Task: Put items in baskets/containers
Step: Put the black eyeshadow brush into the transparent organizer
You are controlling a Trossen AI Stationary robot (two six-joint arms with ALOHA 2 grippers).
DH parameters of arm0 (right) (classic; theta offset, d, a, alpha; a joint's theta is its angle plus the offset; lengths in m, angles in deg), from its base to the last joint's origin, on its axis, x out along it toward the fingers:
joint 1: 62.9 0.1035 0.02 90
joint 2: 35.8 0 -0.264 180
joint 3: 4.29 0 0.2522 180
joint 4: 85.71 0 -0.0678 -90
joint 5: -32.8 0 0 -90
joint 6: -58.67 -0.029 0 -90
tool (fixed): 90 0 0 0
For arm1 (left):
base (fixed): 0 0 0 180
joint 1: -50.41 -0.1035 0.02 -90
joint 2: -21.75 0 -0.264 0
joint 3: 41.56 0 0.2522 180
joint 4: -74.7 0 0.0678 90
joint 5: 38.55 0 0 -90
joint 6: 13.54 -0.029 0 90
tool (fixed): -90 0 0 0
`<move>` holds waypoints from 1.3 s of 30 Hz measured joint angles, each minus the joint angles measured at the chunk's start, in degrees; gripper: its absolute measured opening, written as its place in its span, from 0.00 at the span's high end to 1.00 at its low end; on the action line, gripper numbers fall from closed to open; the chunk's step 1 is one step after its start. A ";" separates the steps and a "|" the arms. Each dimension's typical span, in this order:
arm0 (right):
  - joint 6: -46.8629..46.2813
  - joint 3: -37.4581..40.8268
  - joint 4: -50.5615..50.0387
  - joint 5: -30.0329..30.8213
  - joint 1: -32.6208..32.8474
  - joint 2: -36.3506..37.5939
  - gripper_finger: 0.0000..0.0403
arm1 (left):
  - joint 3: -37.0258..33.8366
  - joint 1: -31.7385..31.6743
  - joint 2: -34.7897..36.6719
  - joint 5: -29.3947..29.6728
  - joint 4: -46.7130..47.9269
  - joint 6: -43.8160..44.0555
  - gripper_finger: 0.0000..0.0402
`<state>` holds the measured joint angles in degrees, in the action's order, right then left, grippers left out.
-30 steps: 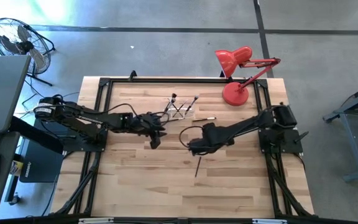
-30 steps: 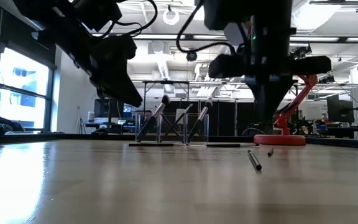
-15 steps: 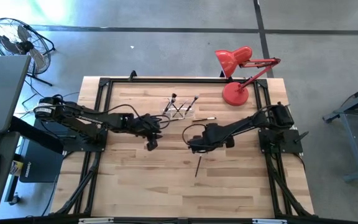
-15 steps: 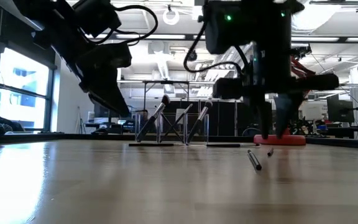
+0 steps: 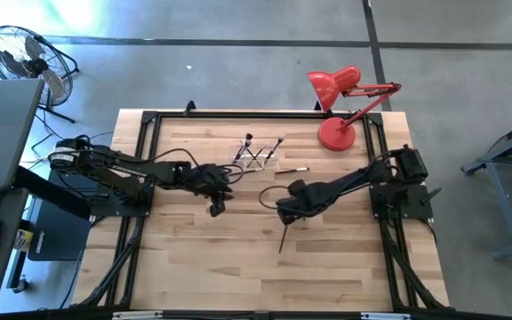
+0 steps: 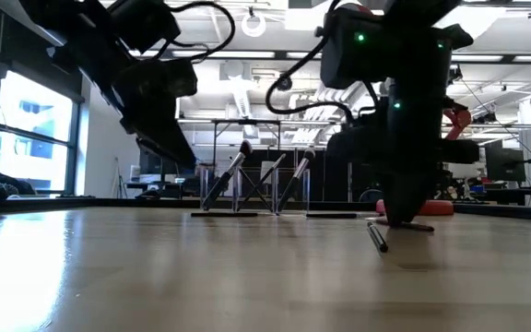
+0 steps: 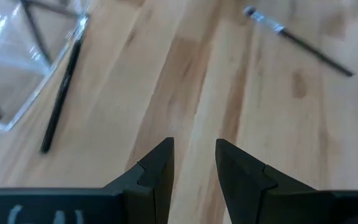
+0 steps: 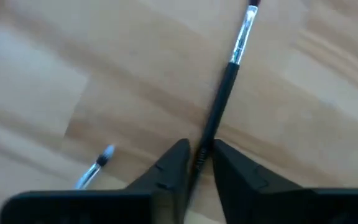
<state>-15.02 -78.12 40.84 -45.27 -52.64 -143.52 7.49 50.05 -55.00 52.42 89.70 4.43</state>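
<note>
Makeup brush [image 8: 227, 90] with a dark handle and silvery ferrule lies flat on the wooden desk [image 5: 194, 258] just below centre in the overhead picture, its handle running between the two jaws of the right gripper [image 8: 199, 163], which stand close on either side of it and low over the boards. From these frames I cannot tell whether the jaws are pinching the handle or only flanking it. In the overhead picture the same brush [image 5: 282, 238] shows as a thin dark line slanting toward the lower edge from beneath the gripper. A second brush tip [image 8: 102, 160] lies on the wood beside it.

Toward the upper centre of the overhead picture, a clear plastic holder [image 5: 256, 156] carries several brushes propped at crossed angles; in the table-level picture they lean left and right inside it [image 6: 275, 189]. Another loose brush [image 5: 293, 169] lies just right of the holder.

Left of centre, the left gripper [image 5: 216, 204] hovers above bare boards, its jaws spread a little with nothing between them [image 7: 194, 158]. A red desk lamp [image 5: 338, 133] stands at the upper right corner.
</note>
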 joint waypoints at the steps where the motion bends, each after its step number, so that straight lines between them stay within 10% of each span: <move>1: 3.33 -0.14 0.32 0.42 0.28 -0.04 0.88 | 0.00 0.00 0.00 -0.54 -1.05 -0.68 0.71; 17: 50.50 -0.92 6.93 3.04 1.36 -0.40 0.96 | 2.97 4.81 -12.24 -3.80 -17.64 -9.16 0.71; 26: 59.08 -0.88 10.92 3.56 1.39 -0.49 0.99 | 18.31 7.13 -26.20 7.12 -5.25 -11.80 0.71; 39: 61.74 -0.94 14.83 2.09 2.10 -0.55 0.98 | 26.45 7.13 -31.89 6.25 -1.03 -11.76 0.88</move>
<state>46.72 -79.06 55.67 -43.18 -50.54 -144.07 33.94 57.18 -86.89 58.67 88.66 -7.33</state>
